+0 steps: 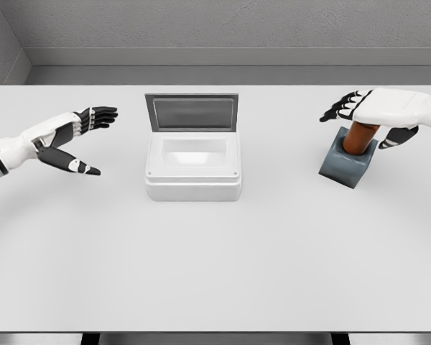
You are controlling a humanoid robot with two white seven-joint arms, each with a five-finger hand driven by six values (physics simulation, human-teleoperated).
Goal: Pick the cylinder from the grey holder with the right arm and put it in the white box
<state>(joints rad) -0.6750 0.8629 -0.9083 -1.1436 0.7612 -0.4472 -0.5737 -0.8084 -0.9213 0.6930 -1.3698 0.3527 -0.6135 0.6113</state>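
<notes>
Cylinder (358,138), brown and smooth, stood slightly tilted in the grey holder (347,167), a blocky dark-grey base sitting on the right side of the white table (215,259). Its top was covered by the right hand (377,113), which hovered over it with fingers extended and spread, thumb hanging beside the cylinder's right; whether the palm touched the top could not be told, and nothing was gripped. Well to the left, mid-table, sat the white box (193,170), a rounded rectangular tub with its grey-lined lid (192,113) standing open behind. Farther left, the left hand (75,140) hung open above the table, holding nothing.
</notes>
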